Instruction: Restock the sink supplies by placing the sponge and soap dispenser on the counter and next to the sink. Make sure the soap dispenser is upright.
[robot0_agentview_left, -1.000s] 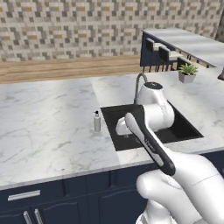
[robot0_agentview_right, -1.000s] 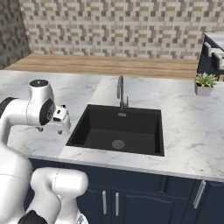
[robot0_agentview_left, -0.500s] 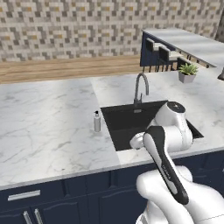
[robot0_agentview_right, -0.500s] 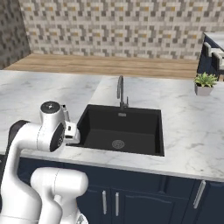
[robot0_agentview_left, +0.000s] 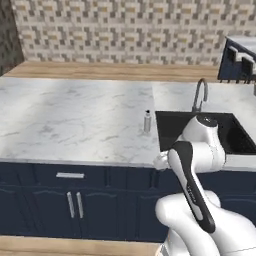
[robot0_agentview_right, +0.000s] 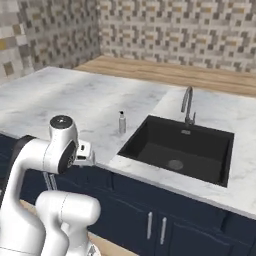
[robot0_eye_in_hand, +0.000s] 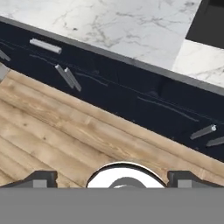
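One slim white-grey cylindrical soap dispenser (robot0_agentview_left: 147, 121) with a dark pump stands upright on the veined white marble counter (robot0_agentview_left: 70, 120), just at nine o'clock of the black rectangular sink (robot0_agentview_right: 180, 147). My gripper (robot0_eye_in_hand: 112, 178) is spread wide and holds nothing, aimed at navy cabinet fronts (robot0_eye_in_hand: 131, 103) and plank floor (robot0_eye_in_hand: 52, 131). I judge a swing back over the smooth slab could topple the narrow bottle.
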